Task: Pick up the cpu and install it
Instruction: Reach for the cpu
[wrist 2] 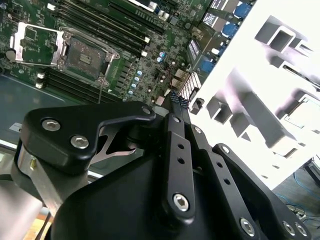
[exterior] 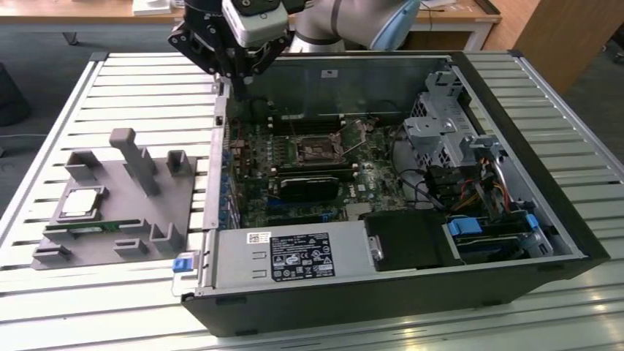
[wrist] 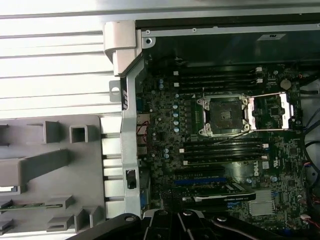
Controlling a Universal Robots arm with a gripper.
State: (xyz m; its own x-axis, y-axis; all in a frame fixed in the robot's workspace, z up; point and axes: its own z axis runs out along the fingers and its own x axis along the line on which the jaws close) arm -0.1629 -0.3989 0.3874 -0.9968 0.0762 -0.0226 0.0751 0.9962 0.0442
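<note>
We judge the small flat silver-topped cpu [exterior: 80,202], on the grey plastic holder [exterior: 137,210], light, stiff and delicate; its edges suit gripping. The black gripper [exterior: 237,85], well apart from the holder, looks closed and empty.

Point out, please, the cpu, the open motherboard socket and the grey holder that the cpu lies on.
cpu [exterior: 81,202]: exterior view, middle of its silver top.
socket [wrist: 222,116]: first wrist view, centre of its dark recess.
grey holder [exterior: 122,210]: exterior view, bare flat base.
</note>
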